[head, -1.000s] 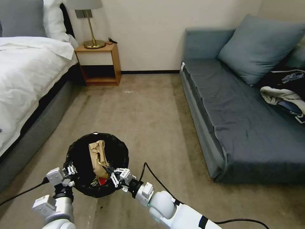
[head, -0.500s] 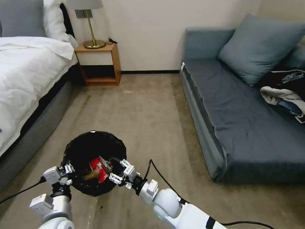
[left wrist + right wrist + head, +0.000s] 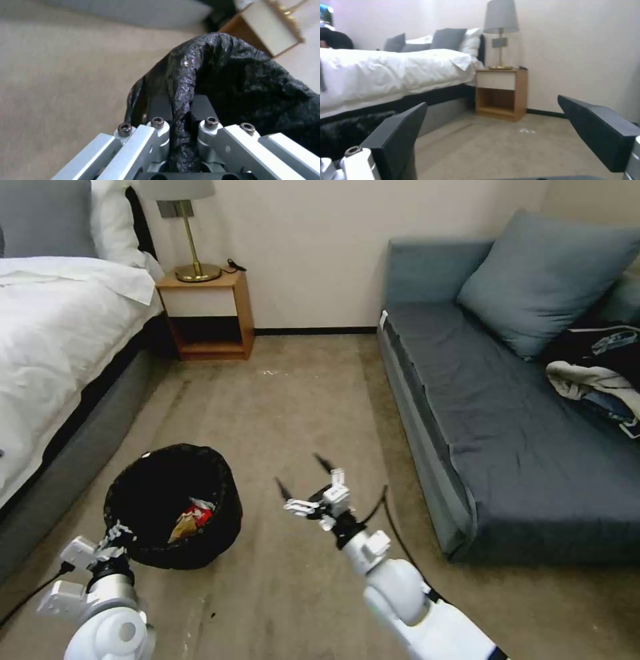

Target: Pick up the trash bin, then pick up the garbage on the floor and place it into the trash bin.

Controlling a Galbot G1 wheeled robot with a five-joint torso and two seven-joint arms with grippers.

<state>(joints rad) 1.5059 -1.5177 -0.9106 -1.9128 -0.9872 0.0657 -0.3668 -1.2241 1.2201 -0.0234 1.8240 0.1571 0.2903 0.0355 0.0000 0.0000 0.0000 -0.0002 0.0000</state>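
Head view: compared with half a second earlier, the right gripper (image 3: 305, 479) has been drawn out of the trash bin (image 3: 220, 513) and is now held above the carpet (image 3: 300, 400) beside the bin, its fingers spread apart and empty. The bin has been shifted toward the bed (image 3: 47, 353). One bin is seen, gripped at its near rim by the left gripper (image 3: 112, 535); in the left wrist view the fingers (image 3: 203, 107) are closed on a fold of the black bag (image 3: 240, 82). Inside the bin, two pieces of garbage can be counted: a red snack wrapper (image 3: 200, 511) and a gold-brown snack wrapper (image 3: 181, 528), touching each other.
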